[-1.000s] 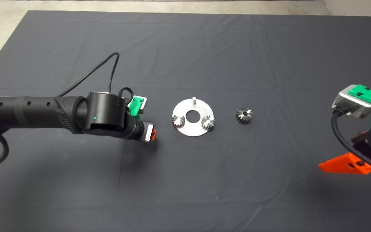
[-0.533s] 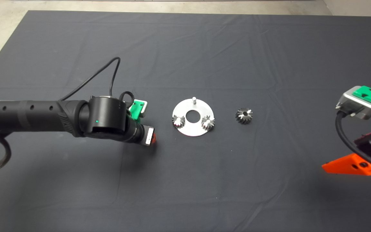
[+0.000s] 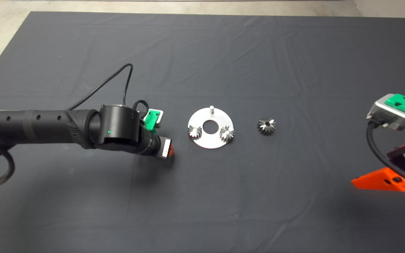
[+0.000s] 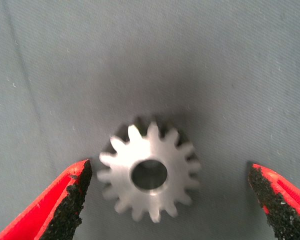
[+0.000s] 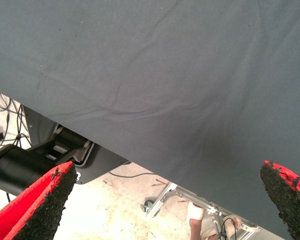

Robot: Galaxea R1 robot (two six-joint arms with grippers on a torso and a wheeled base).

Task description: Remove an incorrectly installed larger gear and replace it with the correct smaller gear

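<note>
- My left gripper [image 3: 167,151] hangs low over the mat [image 3: 202,52], just left of the round plate [image 3: 211,142]; arm comes in from the left edge.
- L wrist cam: fingers [image 4: 65,200] spread wide, released, nothing gripped. The smaller gear [image 4: 150,172] lies flat on the mat betw. the pads, centre hole up, touching neither pad. Gear itself not visible in the head view, hidden under my gripper.
- Plate: flat silver disc w/ a centre hole, three pegs. Far peg [image 3: 211,108] is bare. Near-left peg carries a small gear [image 3: 194,132]; near-right peg carries another small gear [image 3: 227,134].
- The larger gear [image 3: 266,126] sits on the mat right of the plate, near it but apart, dark hole facing up.
- My right gripper [image 3: 381,180] waits at the right edge, well apart from the gears. One red finger shows there in the head view.
- R wrist cam: fingers [image 5: 40,205] wide apart, released, empty; view shows the mat edge, floor beyond w/ cables and a metal frame.
</note>
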